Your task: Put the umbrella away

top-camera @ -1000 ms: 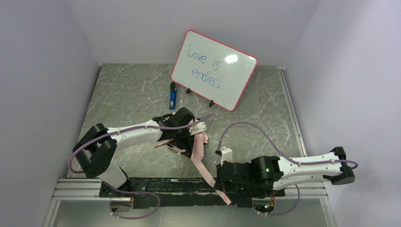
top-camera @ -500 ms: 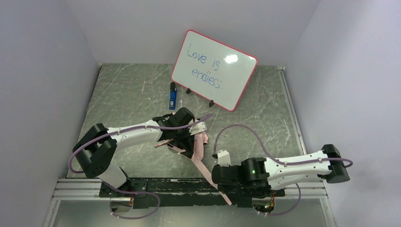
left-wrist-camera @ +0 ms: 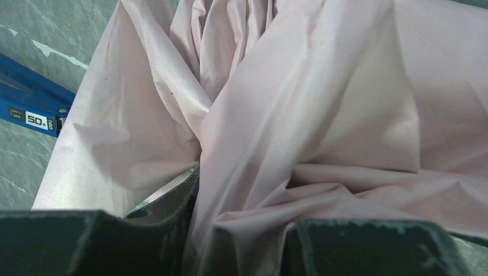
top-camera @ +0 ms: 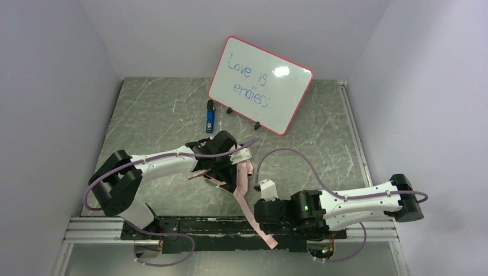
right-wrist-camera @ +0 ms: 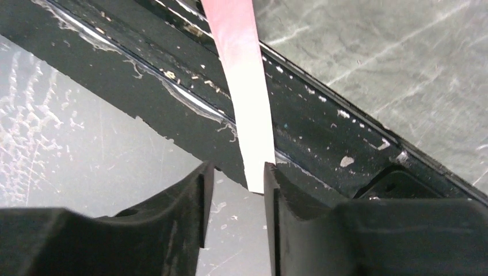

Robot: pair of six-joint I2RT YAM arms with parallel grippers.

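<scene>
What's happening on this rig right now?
Both arms are working on a pink umbrella lying on the table. The left pincer is clamped on its bunched fabric. The right pincer sits at the table's near edge, jaws parted around the end of the umbrella's strap, not gripping it. The umbrella isn't put away yet.

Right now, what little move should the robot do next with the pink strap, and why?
Probably close the right end effector on the flat pale pink umbrella strap. Its fingers stand apart with the strap's end between them, over the black rail, while the left end effector grips the pale pink thin-fabric umbrella.
</scene>
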